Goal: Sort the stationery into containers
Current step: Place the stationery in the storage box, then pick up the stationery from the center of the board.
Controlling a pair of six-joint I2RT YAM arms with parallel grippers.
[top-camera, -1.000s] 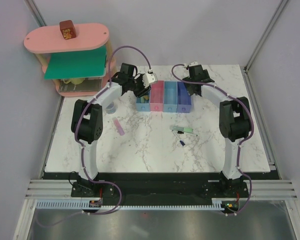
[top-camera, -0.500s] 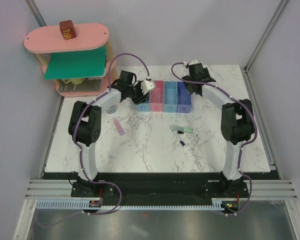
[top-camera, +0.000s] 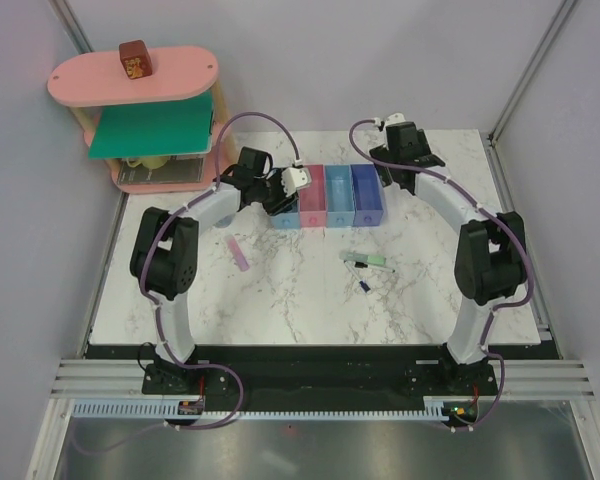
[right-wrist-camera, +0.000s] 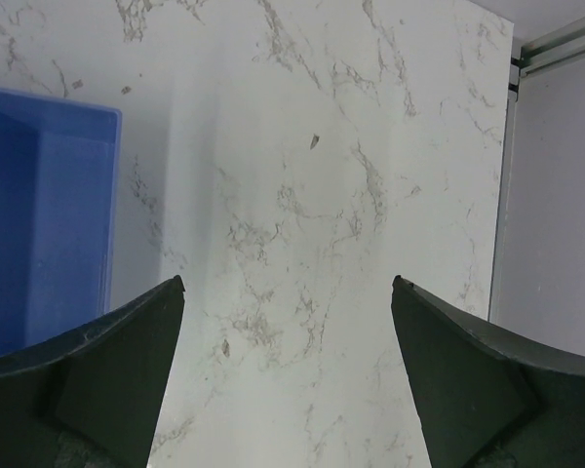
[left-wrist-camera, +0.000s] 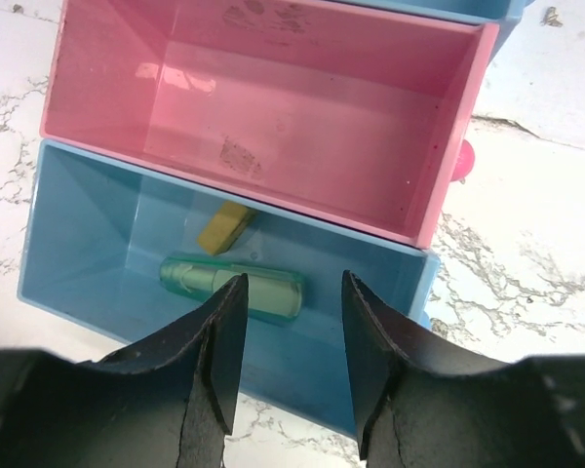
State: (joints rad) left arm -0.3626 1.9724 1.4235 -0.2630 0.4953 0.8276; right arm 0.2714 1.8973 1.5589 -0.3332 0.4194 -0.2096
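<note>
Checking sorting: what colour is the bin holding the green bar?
The bin is light blue; left wrist view.

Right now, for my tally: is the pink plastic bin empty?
Empty: left wrist view shows only bare floor inside the pink rectangular plastic bin.

No text can be read anywhere: the gold mark (top-camera: 134, 68) on the brown block (top-camera: 134, 52) atop the pink shelf (top-camera: 80, 85) is too small to make out, and the faint moulded marks on the floor of the pink bin (left-wrist-camera: 273, 97) are blurred beyond reading.
</note>
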